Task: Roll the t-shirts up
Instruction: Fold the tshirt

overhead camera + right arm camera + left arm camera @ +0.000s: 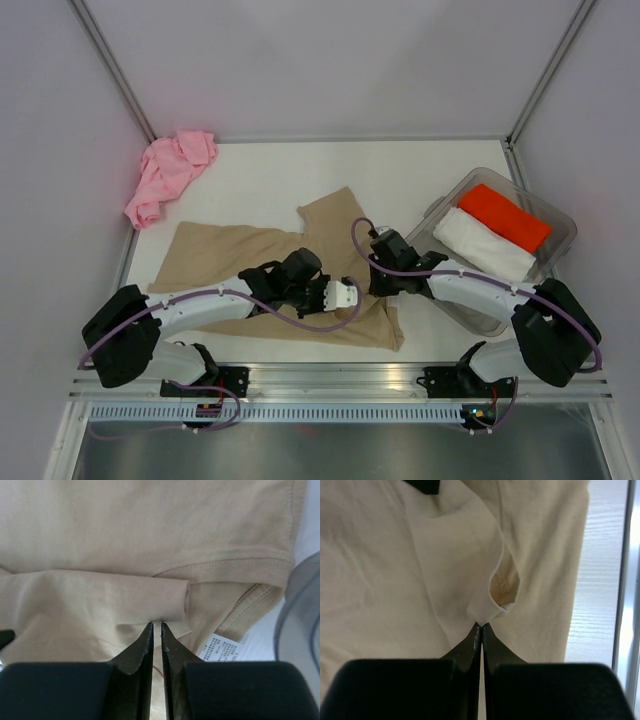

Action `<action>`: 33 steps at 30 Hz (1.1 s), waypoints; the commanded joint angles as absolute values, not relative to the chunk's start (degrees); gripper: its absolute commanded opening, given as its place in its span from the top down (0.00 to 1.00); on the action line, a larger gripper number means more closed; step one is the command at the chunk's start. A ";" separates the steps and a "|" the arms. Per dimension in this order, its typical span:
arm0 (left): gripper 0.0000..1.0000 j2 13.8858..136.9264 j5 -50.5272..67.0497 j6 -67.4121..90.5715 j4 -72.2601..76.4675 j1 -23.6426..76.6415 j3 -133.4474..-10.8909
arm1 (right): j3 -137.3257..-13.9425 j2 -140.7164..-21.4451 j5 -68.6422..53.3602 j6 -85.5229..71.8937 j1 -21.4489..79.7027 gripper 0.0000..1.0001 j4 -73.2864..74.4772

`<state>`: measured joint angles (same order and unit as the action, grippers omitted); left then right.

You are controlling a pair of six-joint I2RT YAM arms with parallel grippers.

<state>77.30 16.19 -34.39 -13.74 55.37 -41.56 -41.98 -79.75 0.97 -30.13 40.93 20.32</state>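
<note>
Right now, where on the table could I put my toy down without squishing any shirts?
Best is the bare table at the back, between the pink t-shirt and the tub, beyond the tan t-shirt. The front middle is crowded: the left gripper pinches the tan t-shirt there, and the right gripper is over it.

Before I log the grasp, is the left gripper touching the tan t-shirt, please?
Touching. The left wrist view shows the left gripper shut, its tips pinching a fold of the tan t-shirt.
</note>
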 commanded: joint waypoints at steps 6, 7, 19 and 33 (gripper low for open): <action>0.98 80.41 19.50 -25.05 -9.84 47.12 -44.99 | -41.66 -71.12 2.73 -30.23 40.25 0.73 22.32; 0.98 80.77 19.95 -24.44 -9.76 46.41 -45.26 | -40.79 -70.58 2.64 -30.41 40.25 0.71 22.24; 0.98 85.87 22.59 -18.55 -10.11 37.53 -47.02 | -39.55 -72.68 1.58 -29.98 40.25 0.54 19.42; 0.93 88.24 24.17 -16.35 -11.87 34.54 -48.16 | -42.71 -81.81 0.18 -29.53 40.17 0.56 15.47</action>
<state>88.14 22.48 -18.61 -11.75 34.76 -46.24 -39.83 -79.53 0.62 -29.65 40.53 18.61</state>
